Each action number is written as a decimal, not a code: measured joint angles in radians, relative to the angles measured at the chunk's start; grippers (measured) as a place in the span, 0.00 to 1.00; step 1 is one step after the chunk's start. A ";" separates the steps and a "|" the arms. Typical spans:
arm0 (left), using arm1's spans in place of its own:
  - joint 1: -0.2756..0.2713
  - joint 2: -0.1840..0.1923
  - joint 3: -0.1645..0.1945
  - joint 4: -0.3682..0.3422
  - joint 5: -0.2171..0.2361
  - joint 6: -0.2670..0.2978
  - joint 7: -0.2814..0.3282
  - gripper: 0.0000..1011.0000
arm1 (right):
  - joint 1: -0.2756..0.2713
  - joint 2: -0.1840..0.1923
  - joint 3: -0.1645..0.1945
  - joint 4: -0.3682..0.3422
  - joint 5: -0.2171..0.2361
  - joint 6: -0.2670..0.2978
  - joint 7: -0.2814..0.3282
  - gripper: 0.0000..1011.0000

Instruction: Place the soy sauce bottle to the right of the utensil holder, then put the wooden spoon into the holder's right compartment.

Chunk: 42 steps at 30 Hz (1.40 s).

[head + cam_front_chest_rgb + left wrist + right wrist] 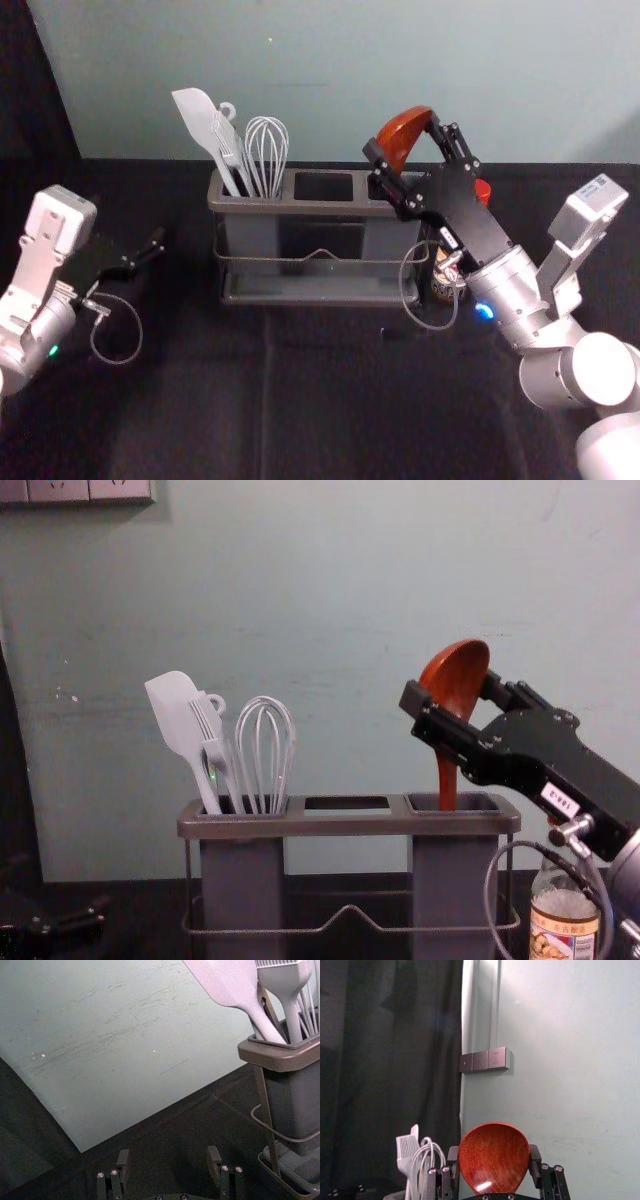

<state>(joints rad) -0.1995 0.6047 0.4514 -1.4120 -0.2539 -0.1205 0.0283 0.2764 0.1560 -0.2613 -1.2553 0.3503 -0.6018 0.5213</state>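
Head view: a surface (200, 400) covered in dark cloth is recorded, with a faint crease running from near to far. Behind its far edge, a pale grey-green wall (330, 90) is noted, marked with scuffs and scratches in the left wrist view. In the right wrist view, a row of three switch and socket plates (485, 1060) is seen fixed to the wall, beside a dark curtain (395, 1060).

The utensil holder (315, 290) is placed upright towards the far side of the surface. A white spatula (178, 715) and a whisk (265, 745) are held in its left compartment. The soy sauce bottle (565, 930) is found standing to the right of the holder.

The wooden spoon (455, 680) is gripped near its bowl between the jaws of the right gripper (404, 140), above the right compartment (455, 880); its handle is directed down into that opening. The left gripper (135, 250) is parked left of the holder, its jaws set wide.
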 joint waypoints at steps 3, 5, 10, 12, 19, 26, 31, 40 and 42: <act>0.000 0.000 0.000 0.000 0.000 0.000 0.000 0.99 | -0.003 -0.004 -0.001 0.011 0.000 -0.002 0.006 0.83; 0.000 0.000 0.000 0.000 0.000 0.000 0.000 0.99 | -0.004 -0.005 -0.001 0.014 0.000 -0.002 0.006 0.83; 0.000 0.000 0.000 0.000 0.000 0.000 0.000 0.99 | -0.005 -0.008 -0.002 0.022 -0.003 -0.002 0.008 0.83; 0.000 0.000 0.000 0.000 0.000 0.000 0.000 0.99 | -0.005 -0.009 -0.002 0.023 -0.003 -0.002 0.008 0.83; 0.000 0.000 0.000 0.000 0.000 0.000 0.000 0.99 | -0.008 -0.011 0.000 0.023 -0.005 -0.001 0.007 0.83; 0.000 0.000 0.000 0.000 0.000 0.000 0.000 0.99 | -0.011 -0.015 0.007 0.021 -0.005 -0.001 0.006 0.95; 0.000 0.000 0.000 0.000 0.000 0.000 0.000 0.99 | -0.011 -0.018 0.014 0.018 0.002 -0.003 0.005 0.99; 0.000 0.000 0.000 0.000 0.000 0.000 0.000 0.99 | -0.024 -0.001 0.053 -0.110 0.013 -0.004 -0.018 0.99; 0.000 0.000 0.000 0.000 0.000 0.000 0.000 0.99 | -0.030 0.011 0.069 -0.154 0.011 -0.002 -0.027 0.99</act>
<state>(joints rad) -0.1995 0.6047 0.4514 -1.4120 -0.2539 -0.1205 0.0283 0.2461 0.1672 -0.1928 -1.4097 0.3613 -0.6037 0.4947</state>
